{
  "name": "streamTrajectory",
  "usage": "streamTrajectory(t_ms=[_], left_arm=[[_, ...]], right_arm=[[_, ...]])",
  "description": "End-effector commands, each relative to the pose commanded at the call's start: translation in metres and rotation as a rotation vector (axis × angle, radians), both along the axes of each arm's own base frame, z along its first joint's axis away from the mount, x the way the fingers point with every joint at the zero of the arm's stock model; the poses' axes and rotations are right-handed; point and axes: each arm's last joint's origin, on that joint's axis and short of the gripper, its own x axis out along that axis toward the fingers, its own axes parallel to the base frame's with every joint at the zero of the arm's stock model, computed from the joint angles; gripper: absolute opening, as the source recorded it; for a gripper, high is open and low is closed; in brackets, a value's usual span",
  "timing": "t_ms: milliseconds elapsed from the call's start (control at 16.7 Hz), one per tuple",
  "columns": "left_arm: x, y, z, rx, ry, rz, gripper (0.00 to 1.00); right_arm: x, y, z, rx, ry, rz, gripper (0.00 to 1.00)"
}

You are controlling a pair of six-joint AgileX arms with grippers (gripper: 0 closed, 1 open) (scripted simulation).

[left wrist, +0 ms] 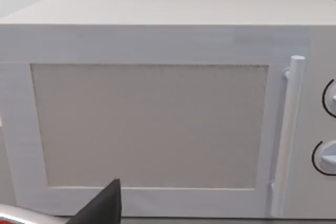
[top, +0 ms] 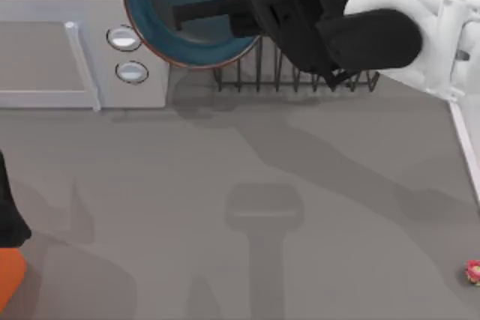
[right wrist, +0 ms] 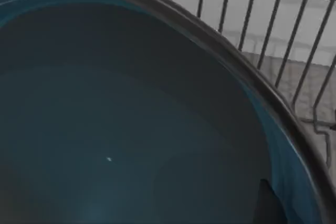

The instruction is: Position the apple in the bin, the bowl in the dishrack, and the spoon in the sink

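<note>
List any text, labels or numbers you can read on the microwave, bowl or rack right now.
None. The microwave has a blank door and two unmarked knobs.
The bowl, held up by the right gripper, and the dishrack are plain.

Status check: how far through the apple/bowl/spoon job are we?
Nothing looks finished. In hand: the right gripper carries the bowl high, beside the dishrack and overlapping the microwave, not yet racked. Left: the apple lies on the table at its right edge. The left arm sits at the left edge.
</note>
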Motion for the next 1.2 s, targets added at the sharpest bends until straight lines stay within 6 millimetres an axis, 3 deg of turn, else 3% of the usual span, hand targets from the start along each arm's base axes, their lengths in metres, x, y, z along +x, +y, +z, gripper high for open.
streamTrajectory(t_ms=[180, 360, 540, 900, 1020, 1200], left_arm=[[0.0, 0.0, 0.0, 0.0, 0.0, 0.0, 1.0], [0.0, 0.0, 0.0, 0.0, 0.0, 0.0, 1.0], [0.0, 0.0, 0.0, 0.0, 0.0, 0.0, 1.0], [0.0, 0.0, 0.0, 0.0, 0.0, 0.0, 1.0], [0.0, 0.0, 0.0, 0.0, 0.0, 0.0, 1.0], [0.0, 0.0, 0.0, 0.0, 0.0, 0.0, 1.0]], right_arm=[[-0.02, -0.013, 0.055, 0.114, -0.3, -0.12, 0.0], [-0.048, -0.027, 0.084, 0.122, -0.45, -0.193, 0.0], [-0.066, -0.028, 0.083, 0.088, -0.482, -0.193, 0.0], [-0.065, -0.028, 0.082, 0.086, -0.483, -0.195, 0.0], [-0.055, -0.021, 0.075, 0.086, -0.483, -0.194, 0.0], [-0.017, -0.005, 0.045, 0.087, -0.482, -0.194, 0.0]])
